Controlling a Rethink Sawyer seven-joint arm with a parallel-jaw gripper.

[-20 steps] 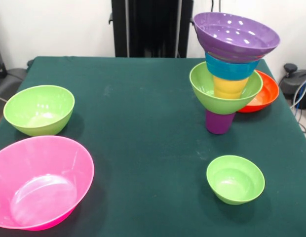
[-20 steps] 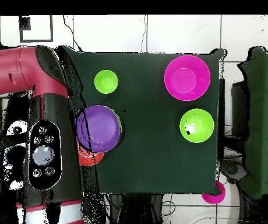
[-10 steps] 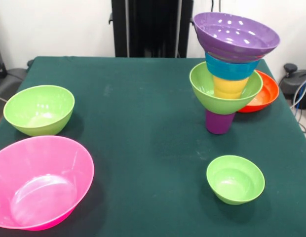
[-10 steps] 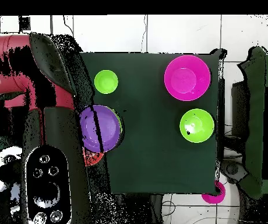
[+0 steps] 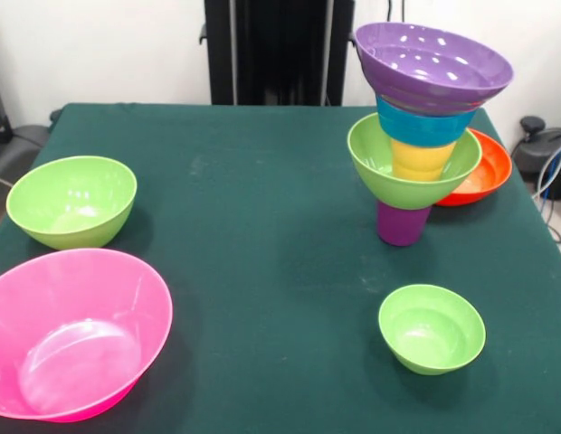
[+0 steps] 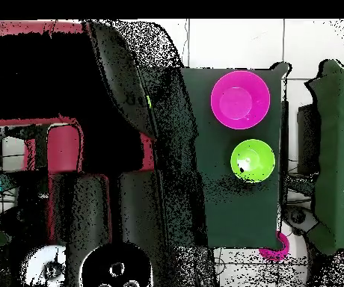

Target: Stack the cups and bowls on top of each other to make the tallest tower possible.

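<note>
The tower stands at the table's right in the front view. Its base is a purple cup [image 5: 403, 224], then a lime green bowl [image 5: 413, 172], a yellow-orange cup [image 5: 419, 159], a blue bowl [image 5: 423, 127] and a wide purple bowl [image 5: 432, 65], which tilts a little. The wide orange-red bowl [image 5: 487, 170] sits just behind the tower. A small lime bowl [image 5: 432, 327] sits in front of it. A lime bowl [image 5: 72, 200] and the large hot pink bowl [image 5: 72, 330] sit at the left. The red cup is out of view. The gripper shows in neither view.
In the overhead view the red and black arm [image 6: 93, 149] fills the left half and hides the tower, the small lime bowl and the orange-red bowl. The pink bowl [image 6: 240, 98] and a lime bowl [image 6: 253, 160] show there. The black pedestal [image 5: 279, 50] stands behind the table.
In the overhead view the arm has spread across the left half and now covers the tower and small lime bowl. Nothing has moved in the front view.
</note>
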